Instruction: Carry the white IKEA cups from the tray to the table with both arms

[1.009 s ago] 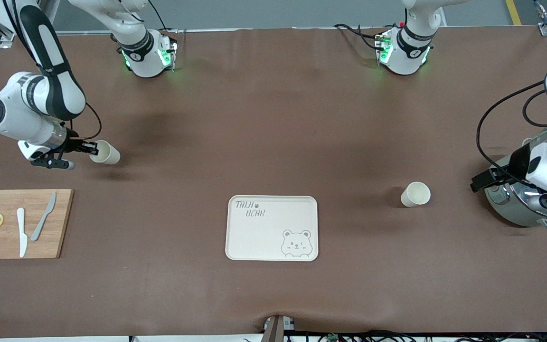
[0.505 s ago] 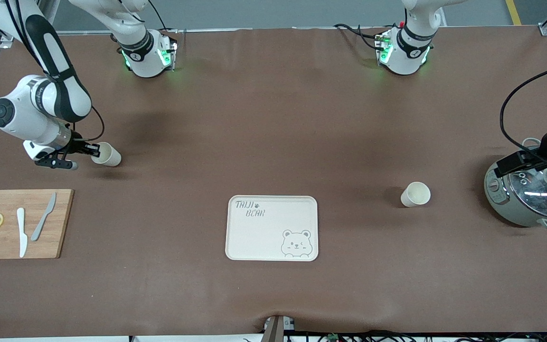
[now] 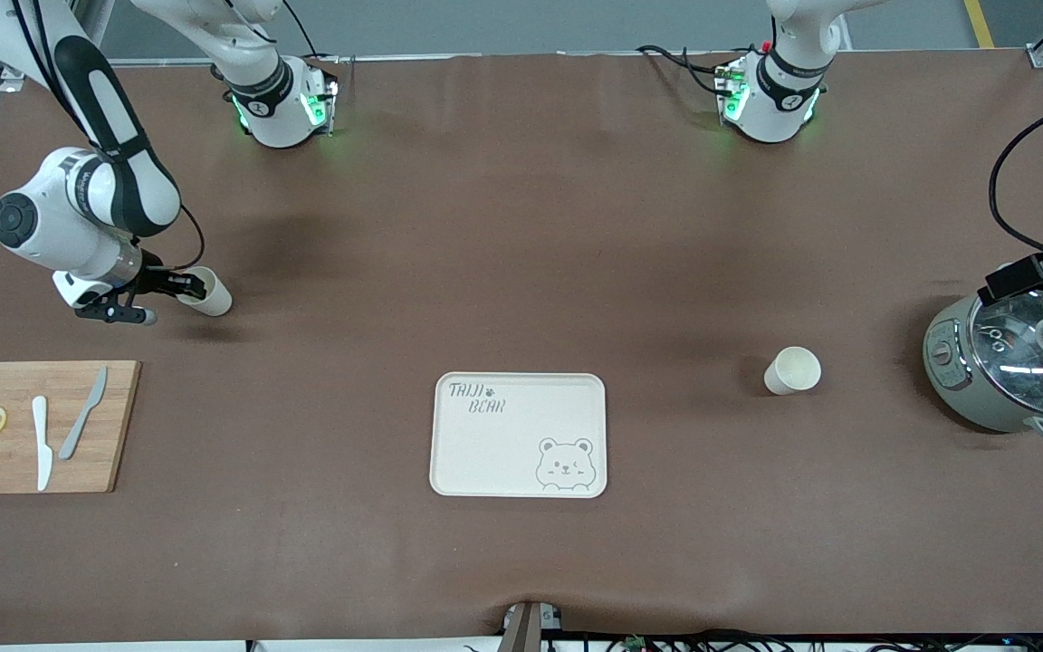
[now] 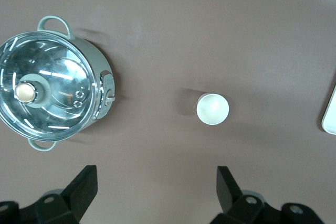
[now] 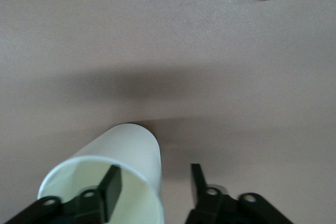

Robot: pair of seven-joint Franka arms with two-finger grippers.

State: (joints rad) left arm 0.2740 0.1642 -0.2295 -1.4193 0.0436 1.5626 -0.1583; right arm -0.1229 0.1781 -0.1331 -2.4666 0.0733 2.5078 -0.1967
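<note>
Robot lab with a mock kitchen set-up. Two arms bolted on green-lit bases (image 3: pixel 282 104) along a brown-matted bench (image 3: pixel 521 254); cable bundles (image 3: pixel 666 641) hang at its near edge. Cooker pot (image 3: pixel 1015 362) and cutting board (image 3: pixel 37 426) serve as props.

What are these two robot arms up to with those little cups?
They are moving white cups off the tray onto the table, and both cups are already off it. The right gripper is at one cup toward its end of the table, fingers spread, one of them inside the rim. The other cup stands alone between the tray and a pot. The left gripper is open, high over the table near that pot.
</note>
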